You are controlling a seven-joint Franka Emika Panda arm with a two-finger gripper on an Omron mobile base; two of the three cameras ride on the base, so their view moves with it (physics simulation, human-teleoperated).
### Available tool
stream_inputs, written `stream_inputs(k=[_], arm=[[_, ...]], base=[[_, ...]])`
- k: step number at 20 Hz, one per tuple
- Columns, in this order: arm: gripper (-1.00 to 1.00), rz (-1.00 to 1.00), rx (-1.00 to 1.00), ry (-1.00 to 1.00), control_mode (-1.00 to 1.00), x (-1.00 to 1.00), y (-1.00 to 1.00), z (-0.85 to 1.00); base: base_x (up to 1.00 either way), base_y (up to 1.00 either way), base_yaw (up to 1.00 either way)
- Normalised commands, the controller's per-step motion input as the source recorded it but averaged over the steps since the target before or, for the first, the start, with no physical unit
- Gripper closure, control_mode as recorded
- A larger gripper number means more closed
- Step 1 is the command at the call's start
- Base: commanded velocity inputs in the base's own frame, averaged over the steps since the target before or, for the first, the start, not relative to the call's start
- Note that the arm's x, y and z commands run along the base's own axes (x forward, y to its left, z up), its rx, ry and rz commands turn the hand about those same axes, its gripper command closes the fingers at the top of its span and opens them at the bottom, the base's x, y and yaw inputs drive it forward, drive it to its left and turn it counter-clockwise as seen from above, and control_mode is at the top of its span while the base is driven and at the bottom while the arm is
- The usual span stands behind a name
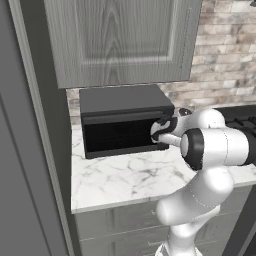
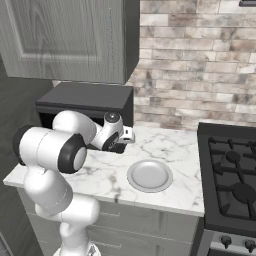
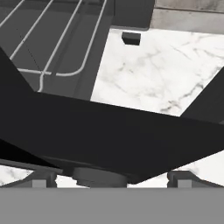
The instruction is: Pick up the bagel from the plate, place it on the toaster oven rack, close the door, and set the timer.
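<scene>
Now | my gripper (image 2: pixel 128 135) spread wide, empty, at the timer knob on the oven's right front, door (image 3: pixel 113 140) already shut | plate (image 2: pixel 149 176) bare at 5 o'clock.

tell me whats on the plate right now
Nothing shows on the plate; its light-grey surface is bare, no bagel there. The toaster oven interior is mostly hidden behind the arm.

Even, flat light; perhaps slightly soft.
</scene>
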Motion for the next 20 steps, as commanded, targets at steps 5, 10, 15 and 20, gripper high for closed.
stream_inputs(k=[5,10,15,20], arm=[[-1.0,0.0,0.07,0.0,-1.0,0.16,0.0,-0.11],[1.0,0.0,0.1,0.03,-1.0,0.18,-0.01,-0.16],[1.0,0.0,0.11,0.06,-1.0,0.13,-0.13,-0.17],[1.0,0.0,0.13,0.09,-1.0,0.14,-0.26,-0.16]], base=[[0.0,0.0,0.0],[0.0,0.0,0.0],[0.0,0.0,0.0],[0.0,0.0,0.0]])
